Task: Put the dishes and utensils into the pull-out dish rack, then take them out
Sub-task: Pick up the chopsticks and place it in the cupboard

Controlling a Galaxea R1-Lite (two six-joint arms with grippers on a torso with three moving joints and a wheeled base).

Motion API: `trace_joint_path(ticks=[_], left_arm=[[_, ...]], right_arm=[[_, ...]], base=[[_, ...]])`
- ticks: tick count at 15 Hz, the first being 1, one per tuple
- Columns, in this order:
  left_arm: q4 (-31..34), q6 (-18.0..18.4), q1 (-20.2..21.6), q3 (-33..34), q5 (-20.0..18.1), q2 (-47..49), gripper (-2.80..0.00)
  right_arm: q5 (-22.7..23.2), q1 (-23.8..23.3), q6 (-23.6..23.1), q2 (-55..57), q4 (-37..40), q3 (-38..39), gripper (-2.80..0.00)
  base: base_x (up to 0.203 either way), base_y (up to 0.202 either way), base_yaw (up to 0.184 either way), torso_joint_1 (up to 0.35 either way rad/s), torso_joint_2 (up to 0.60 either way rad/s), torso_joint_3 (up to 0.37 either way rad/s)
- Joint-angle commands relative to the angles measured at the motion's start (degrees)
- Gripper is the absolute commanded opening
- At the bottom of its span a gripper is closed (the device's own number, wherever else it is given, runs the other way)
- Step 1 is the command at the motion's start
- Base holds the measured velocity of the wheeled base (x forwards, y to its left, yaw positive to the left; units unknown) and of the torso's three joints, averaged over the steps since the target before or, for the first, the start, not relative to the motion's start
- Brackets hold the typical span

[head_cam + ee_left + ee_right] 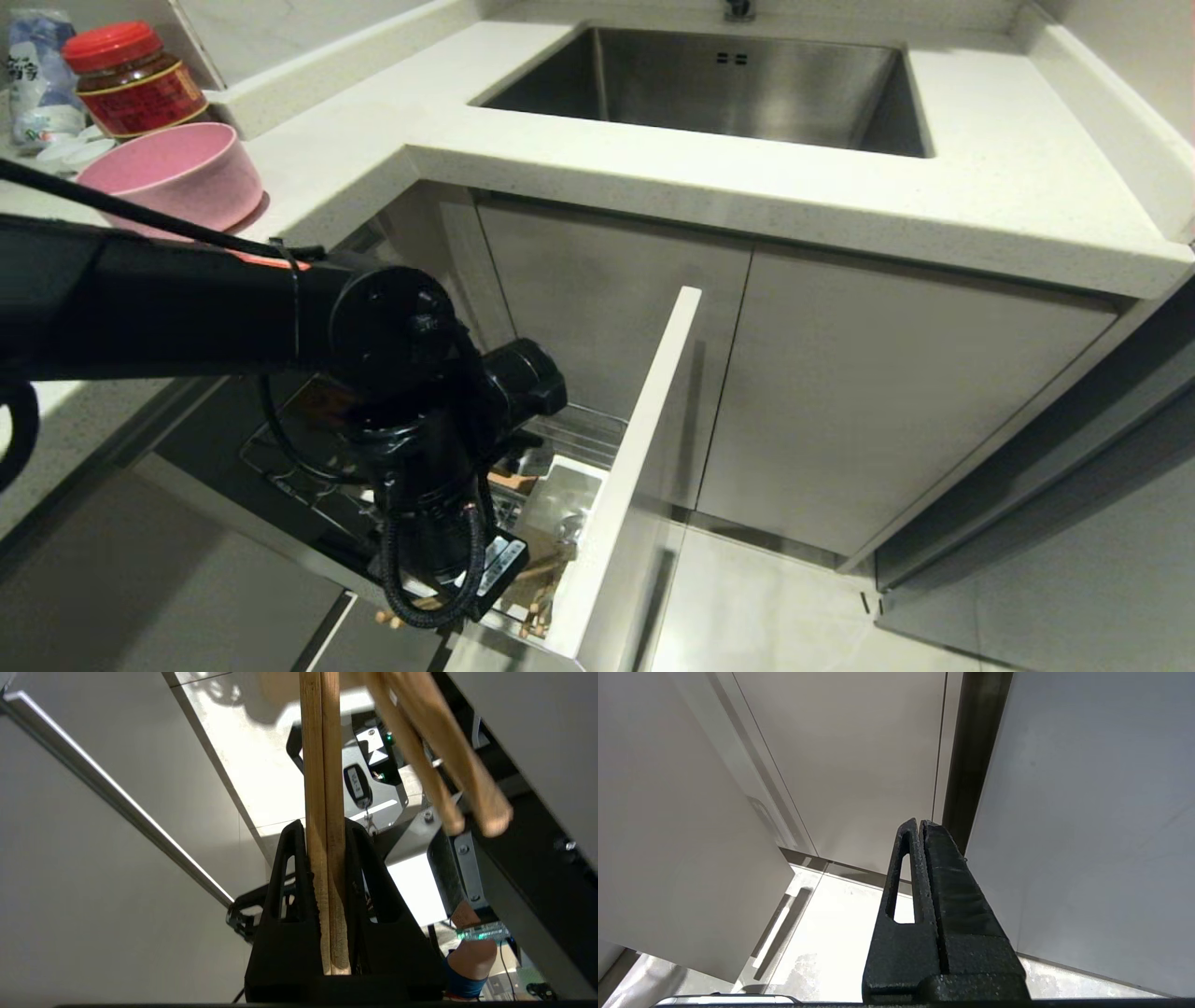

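Reaching down from the left over the pull-out dish rack [597,439], the left arm hides most of the rack in the head view, and its left hand [443,611] is masked there by the wrist and its cable. Only the left wrist view shows the grip: the black fingers [289,891] are pinched narrow on a pair of chopsticks [324,812], held side by side and running straight out past the fingertips. That same view shows other wooden utensil handles [444,765] slanting across just beside them, which the head view gives only as brown tips low in the rack. From the head, the white utensil bin [574,490] sits behind the rack's white front panel [644,448], with chrome wires just beyond it. On the counter [653,159] at far left stands the pink bowl [177,173], with a red-lidded jar [135,79] behind it; the steel sink [719,89] lies farther right. The right hand [922,828] appears only in its own wrist view, fingers pressed together on nothing, before pale cabinet fronts [840,756].
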Motion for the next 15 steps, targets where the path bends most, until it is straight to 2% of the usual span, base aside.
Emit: trace_joint_path(ticks=[1, 14, 15], left_arm=[[-0.05, 0.02, 0.09, -1.18, 0.01, 3.00, -2.80], [-1.86, 0.37, 1.41, -4.60, -0.08, 8.33, -2.80], [-1.95, 0.37, 1.41, -4.60, -0.08, 8.42, 0.00]], right_arm=[[0.01, 0.01, 0.02, -0.04, -0.07, 1.49, -2.80], [0.01, 0.01, 0.02, -0.04, -0.07, 1.49, -2.80], [0.01, 0.01, 0.02, -0.04, -0.04, 1.49, -2.80]], base=[[0.000, 0.000, 0.000, 0.000, 0.00, 0.000], [0.000, 0.000, 0.000, 0.000, 0.00, 0.000], [0.000, 0.000, 0.000, 0.000, 0.00, 0.000]])
